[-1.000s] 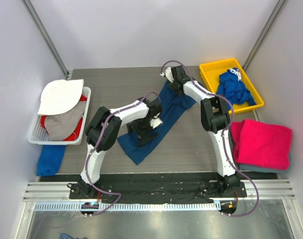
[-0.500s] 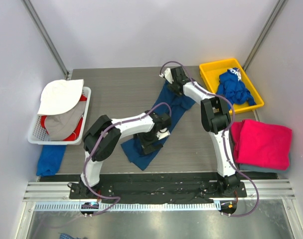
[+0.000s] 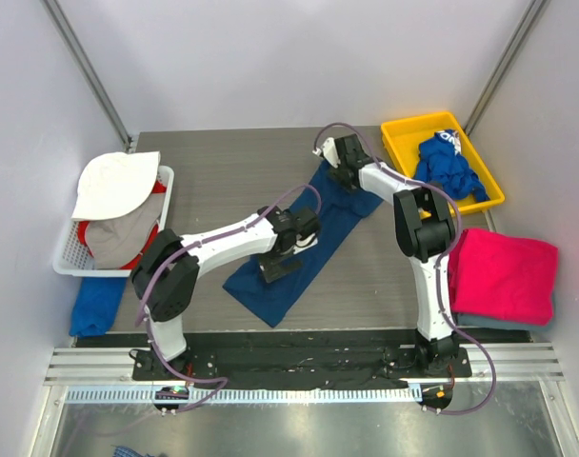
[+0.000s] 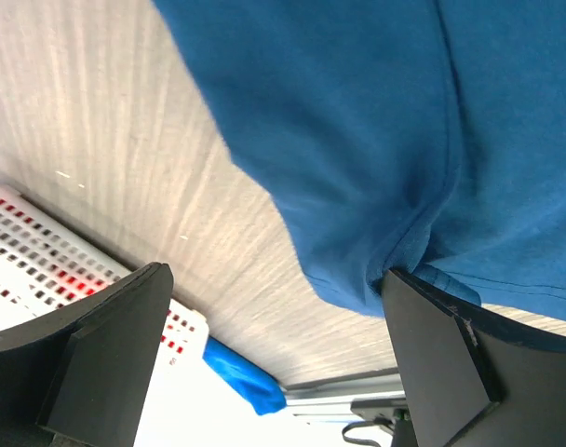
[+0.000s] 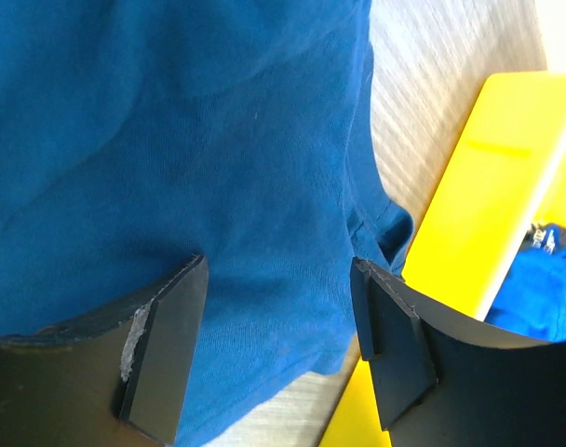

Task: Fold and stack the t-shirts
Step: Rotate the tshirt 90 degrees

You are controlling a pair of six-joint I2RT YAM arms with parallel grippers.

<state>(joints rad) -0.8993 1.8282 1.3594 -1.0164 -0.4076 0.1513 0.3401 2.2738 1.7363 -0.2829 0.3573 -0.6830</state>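
A dark blue t-shirt [image 3: 309, 238] lies in a long diagonal strip on the table; no print shows on it. My left gripper [image 3: 278, 267] is open low over its lower half; in the left wrist view [image 4: 271, 275] one finger [image 4: 432, 354] touches the shirt's hem [image 4: 357, 270]. My right gripper [image 3: 339, 168] is open over the shirt's far end, jaws astride the cloth [image 5: 264, 168] in the right wrist view [image 5: 278, 265]. A royal-blue t-shirt with white lettering [image 3: 447, 169] lies crumpled in a yellow bin [image 3: 404, 129]. A folded magenta-pink t-shirt [image 3: 504, 271] lies at the right.
A white basket [image 3: 69, 257] with a white cloth [image 3: 113, 183] and others stands at the left; a blue cloth [image 3: 94, 305] lies in front of it. The yellow bin's wall [image 5: 488, 186] is close beside my right gripper.
My left arm has swung so its gripper sits slightly further back on the shirt. The shirt's lower end now lies flatter and wider. My right gripper has shifted slightly right.
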